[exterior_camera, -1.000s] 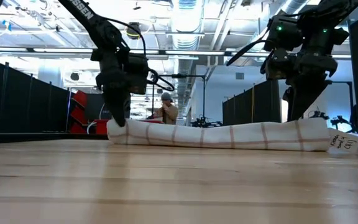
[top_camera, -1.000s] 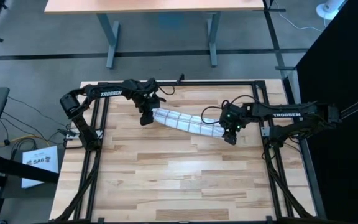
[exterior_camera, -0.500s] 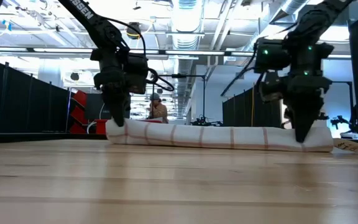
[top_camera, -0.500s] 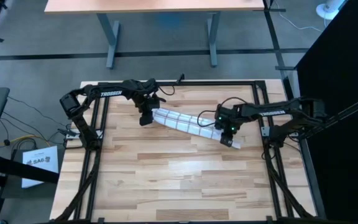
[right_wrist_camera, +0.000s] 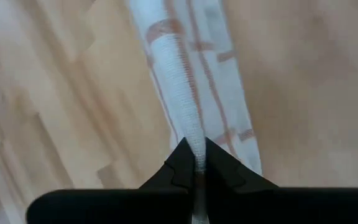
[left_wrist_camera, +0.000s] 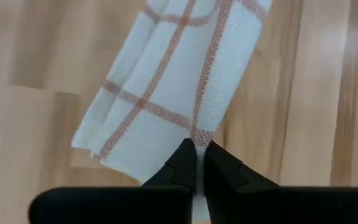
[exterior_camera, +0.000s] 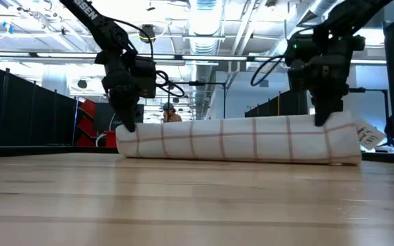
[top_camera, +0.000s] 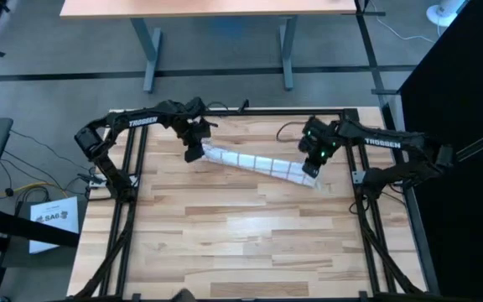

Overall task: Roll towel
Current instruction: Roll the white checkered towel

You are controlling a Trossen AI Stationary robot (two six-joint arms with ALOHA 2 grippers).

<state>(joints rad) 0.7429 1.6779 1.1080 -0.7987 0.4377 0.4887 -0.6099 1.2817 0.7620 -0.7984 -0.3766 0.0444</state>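
The towel (top_camera: pixel 258 165), white with thin reddish grid lines, lies as a long rolled strip slanting across the far half of the table. In the low view the towel (exterior_camera: pixel 238 140) stands as a tall band with its underside on the wood, and a small tag (exterior_camera: pixel 366 135) sticks out at its right end. My left gripper (top_camera: pixel 193 153) is shut on its left end, and my right gripper (top_camera: pixel 311 168) is shut on it near its right end. My left gripper pinches the towel's edge at its left end (left_wrist_camera: pixel 197 134) between its two fingers. It comes from above, pointing down (exterior_camera: pixel 127 126). That end sits on the table below the fingers. My right gripper pinches a raised ridge of cloth (right_wrist_camera: pixel 188 134) near the towel's right end between its two fingers, from above, and the ridge runs on along the strip. The cloth's upper edge (exterior_camera: pixel 320 121) is drawn up to the fingertips while the lower part stays on the table.
A black frame (top_camera: pixel 138 210) runs round the wooden table top. Bare wood (top_camera: pixel 241 243) fills the near half. Beyond the far edge stands another table's underframe (top_camera: pixel 216 42); a person (exterior_camera: pixel 169 116) shows far off in the room.
My right gripper first dipped toward the near edge, then went toward the far edge and up, still shut. My left gripper shifted slightly toward the far edge. The towel's upper edge has been drawn up, so in the low view it stands taller than before.
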